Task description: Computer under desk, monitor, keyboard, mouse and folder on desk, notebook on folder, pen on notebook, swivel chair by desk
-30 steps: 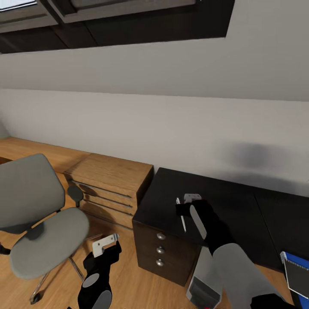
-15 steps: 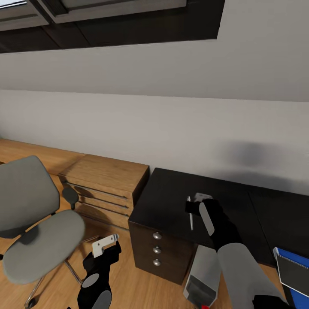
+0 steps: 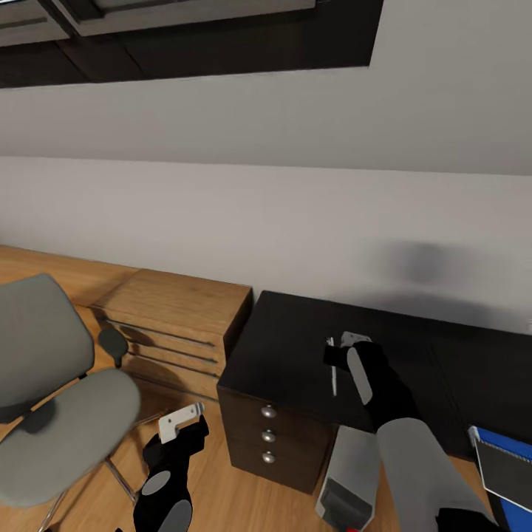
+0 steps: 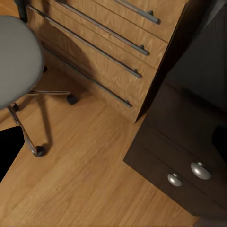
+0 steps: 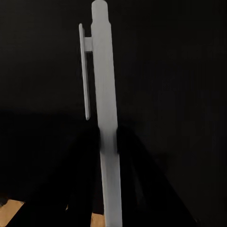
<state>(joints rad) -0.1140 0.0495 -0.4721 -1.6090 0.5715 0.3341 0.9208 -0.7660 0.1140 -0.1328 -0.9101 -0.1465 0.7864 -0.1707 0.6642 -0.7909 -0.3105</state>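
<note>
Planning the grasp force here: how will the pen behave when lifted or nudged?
The pen looks thin and rigid, so probably light and stiff. Its smooth round barrel may slip or roll on the glossy desk, though its side clip could stop rolling.

Head cam high, facing forward-down at the desk [image 3: 295, 347] corner and wall. Left wrist cam low, aimed down at floor [image 4: 80, 179] beside the drawer block [image 4: 184, 156] — overlaps head view. Right wrist cam very close on the pen [image 5: 106, 123] — pen also in head view [image 3: 332, 369].

desk [image 3: 295, 347]: 1, 3 drawer knobs [image 3: 269, 411] | pen [image 3: 333, 373] in right gripper: 1 | swivel chair [image 3: 66, 414] left of desk: 1 | wood cabinet [image 3: 177, 318] left of desk: 1 | computer [image 3: 351, 473] below desk: 1 | folder [image 3: 510, 473]: 1 | notebook [image 3: 510, 480]: 1
</note>
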